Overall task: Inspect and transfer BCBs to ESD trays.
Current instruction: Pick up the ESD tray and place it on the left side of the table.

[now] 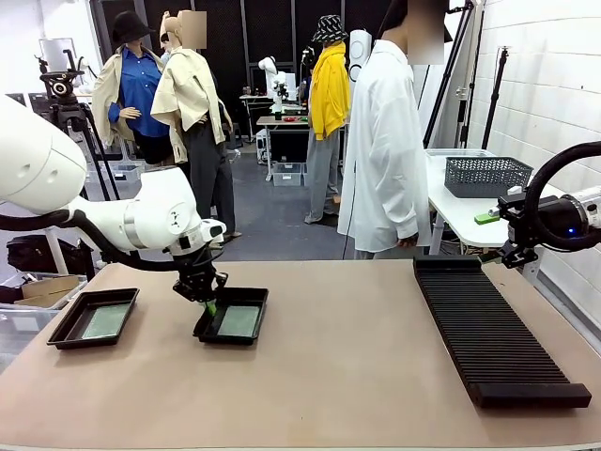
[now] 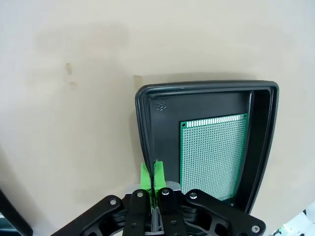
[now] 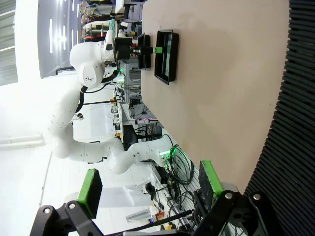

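1. Black glossy plastic forms the nearer ESD tray (image 2: 206,98), which sits on the tan counter (image 1: 357,357) left of the middle; a small moulded mark in one inner corner is too small to read.
2. On that tray's floor lies a green perforated BCB (image 2: 211,152), flat and close to one side wall, with bare black floor showing along its other side.
3. Left claw (image 2: 153,184) has its green pads pressed together on the tray's raised rim, clamping that edge; in the front view the left claw (image 1: 208,299) meets the tray at its left rim.
4. Farther left on the counter, a second ESD tray (image 1: 94,319) lies apart from the first, with another BCB (image 1: 105,321) flat inside it.
5. Right of the middle, a long black ribbed rack (image 1: 493,334) runs from the near edge toward the far side.
6. Right claw (image 3: 150,189) hangs above the counter beside the rack, its green-padded fingers spread well apart and holding nothing.
7. Beyond the counter stands a person in a white coat (image 1: 380,141), and a grey mesh basket (image 1: 486,175) rests on a white table behind.
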Robot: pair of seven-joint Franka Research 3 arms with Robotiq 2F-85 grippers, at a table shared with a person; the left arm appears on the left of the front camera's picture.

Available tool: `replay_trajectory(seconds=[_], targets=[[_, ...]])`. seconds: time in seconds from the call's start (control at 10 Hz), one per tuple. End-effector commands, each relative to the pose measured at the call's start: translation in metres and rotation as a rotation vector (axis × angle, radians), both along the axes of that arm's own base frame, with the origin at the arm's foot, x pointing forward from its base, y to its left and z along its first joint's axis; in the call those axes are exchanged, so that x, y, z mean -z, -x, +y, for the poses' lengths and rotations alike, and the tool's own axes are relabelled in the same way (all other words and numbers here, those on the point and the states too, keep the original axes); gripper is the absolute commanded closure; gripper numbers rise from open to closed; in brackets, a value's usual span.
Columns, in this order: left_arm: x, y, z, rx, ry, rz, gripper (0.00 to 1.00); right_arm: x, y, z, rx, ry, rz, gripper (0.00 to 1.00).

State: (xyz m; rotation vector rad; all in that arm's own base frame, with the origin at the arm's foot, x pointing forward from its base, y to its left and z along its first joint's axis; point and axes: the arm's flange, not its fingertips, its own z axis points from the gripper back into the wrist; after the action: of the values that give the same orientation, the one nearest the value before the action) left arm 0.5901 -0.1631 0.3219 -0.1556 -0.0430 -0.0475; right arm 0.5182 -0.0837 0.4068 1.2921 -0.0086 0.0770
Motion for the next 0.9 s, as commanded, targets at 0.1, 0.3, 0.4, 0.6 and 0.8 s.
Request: replay_trajectory(seconds=[0.1,0.3,0.4,0.6,0.8], targets=[[-0.006,0.008,0.030,-0.012,-0.018,-0.021,1.00,-0.001,0.000,0.002,0.010,0.011,0.006,0.00],[-0.008,0.009,0.049,-0.003,-0.037,-0.016,1.00,-0.001,0.000,0.002,0.010,0.011,0.006,0.00],[-0.010,0.009,0.058,-0.001,-0.013,-0.004,1.00,-0.001,0.000,0.002,0.010,0.011,0.006,0.00],[-0.011,0.011,0.073,-0.011,-0.037,0.017,1.00,-0.001,0.000,0.002,0.010,0.011,0.006,0.00],[-0.016,0.013,0.091,-0.024,-0.058,0.007,1.00,-0.001,0.000,0.002,0.010,0.011,0.006,0.00]])
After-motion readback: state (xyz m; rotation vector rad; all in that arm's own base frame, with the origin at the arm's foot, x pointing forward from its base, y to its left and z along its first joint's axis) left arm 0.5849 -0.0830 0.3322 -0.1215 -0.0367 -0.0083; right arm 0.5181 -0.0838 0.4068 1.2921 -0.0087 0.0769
